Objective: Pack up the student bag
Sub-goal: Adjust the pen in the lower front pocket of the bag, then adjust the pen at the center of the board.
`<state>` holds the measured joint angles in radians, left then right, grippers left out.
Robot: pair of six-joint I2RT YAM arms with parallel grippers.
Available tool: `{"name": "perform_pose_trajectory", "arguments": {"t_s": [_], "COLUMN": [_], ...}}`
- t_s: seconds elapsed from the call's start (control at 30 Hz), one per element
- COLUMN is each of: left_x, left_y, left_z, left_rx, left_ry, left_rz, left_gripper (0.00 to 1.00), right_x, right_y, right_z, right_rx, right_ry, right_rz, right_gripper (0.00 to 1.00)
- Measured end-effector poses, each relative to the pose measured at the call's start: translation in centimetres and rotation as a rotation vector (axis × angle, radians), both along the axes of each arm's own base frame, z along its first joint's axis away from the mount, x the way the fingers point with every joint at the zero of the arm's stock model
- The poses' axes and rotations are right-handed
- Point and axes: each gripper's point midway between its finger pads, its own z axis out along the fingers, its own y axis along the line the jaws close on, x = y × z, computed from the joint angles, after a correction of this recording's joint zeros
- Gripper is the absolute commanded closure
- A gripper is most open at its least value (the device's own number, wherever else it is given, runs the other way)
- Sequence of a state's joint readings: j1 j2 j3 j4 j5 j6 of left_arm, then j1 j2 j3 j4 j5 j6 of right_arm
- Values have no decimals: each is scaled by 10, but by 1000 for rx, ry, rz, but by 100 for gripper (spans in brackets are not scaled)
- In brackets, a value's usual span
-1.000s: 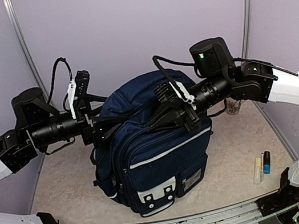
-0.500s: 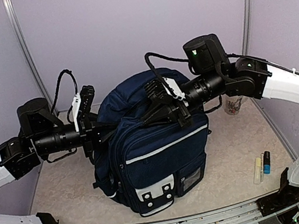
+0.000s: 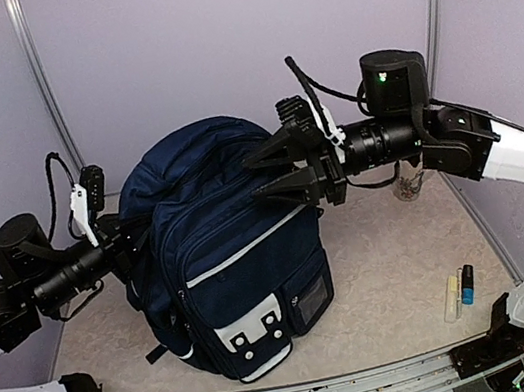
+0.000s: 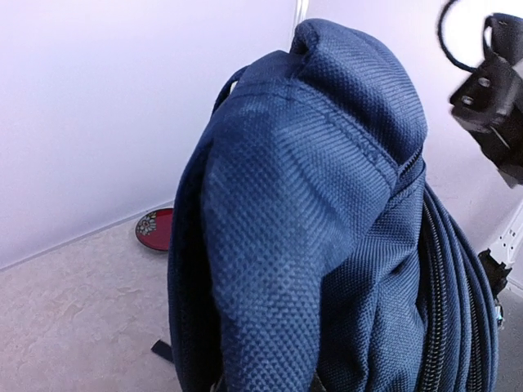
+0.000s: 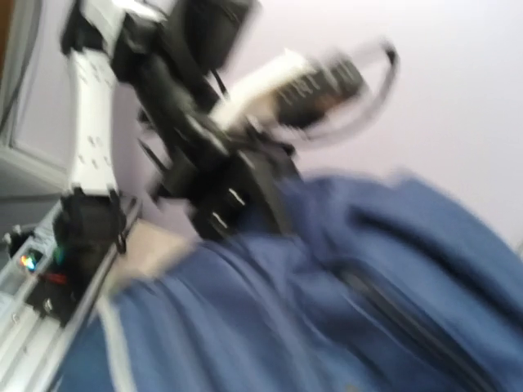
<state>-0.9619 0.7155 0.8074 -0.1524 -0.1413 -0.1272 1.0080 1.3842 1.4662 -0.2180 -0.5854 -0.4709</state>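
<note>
— Jaws first: how are they set?

— On the left gripper (image 3: 131,244) they are closed together. Blue fabric at the side of the backpack (image 3: 243,260) appears to be pinched between them. The contact itself is hidden from above, and the left wrist view is filled with cloth (image 4: 310,204). On the right gripper (image 3: 251,179) they are seen spread apart with nothing held, just over the upper front of the backpack.

— Where is the backpack placed, and why is it held so?

— It is stood upright on the table (image 3: 396,264), between the two arms. The side is probably gripped so that the backpack is kept steady while a zip is reached by the free gripper.

— What is left to be packed?

— Two pens (image 3: 451,297) are laid near the right edge, and a cup (image 3: 407,185) is stood behind the right arm. A red dish (image 4: 154,229) is seen beyond the backpack. No compartment can be seen open, so the packing is judged hardly begun.
</note>
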Motion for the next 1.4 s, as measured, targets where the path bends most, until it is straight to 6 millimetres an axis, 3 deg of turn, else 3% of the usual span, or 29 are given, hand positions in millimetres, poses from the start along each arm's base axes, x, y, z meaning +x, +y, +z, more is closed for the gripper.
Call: {"name": "perform_pose_trajectory", "arguments": {"t_s": [0.13, 0.2, 0.47, 0.53, 0.77, 1.0, 1.23, 1.4], "left_x": [-5, -12, -46, -49, -40, -28, -21, -17], "left_y": [-2, -11, -70, -78, -78, -63, -47, -47], "left_z": [2, 4, 10, 10, 14, 15, 12, 9], "left_rx": [-30, -37, -3, 4, 15, 28, 65, 90], "left_ry": [17, 15, -64, -79, -110, -114, -112, -121], "left_rz": [31, 27, 12, 21, 79, 149, 212, 224], "left_gripper": [100, 100, 100, 100, 100, 100, 100, 100], "right_x": [-45, -59, -91, -91, -67, 5, 46, 79], "right_y": [12, 23, 59, 59, 51, 31, 35, 34], "right_z": [9, 2, -92, -93, -98, -91, -87, -86], "right_rx": [64, 67, -102, -107, -142, -118, -105, -124], "right_ry": [-100, -169, -597, -673, -790, -722, -672, -612], "right_rz": [35, 20, -87, -124, -256, -371, -375, -400], "right_gripper": [57, 53, 42, 41, 42, 41, 41, 41]}}
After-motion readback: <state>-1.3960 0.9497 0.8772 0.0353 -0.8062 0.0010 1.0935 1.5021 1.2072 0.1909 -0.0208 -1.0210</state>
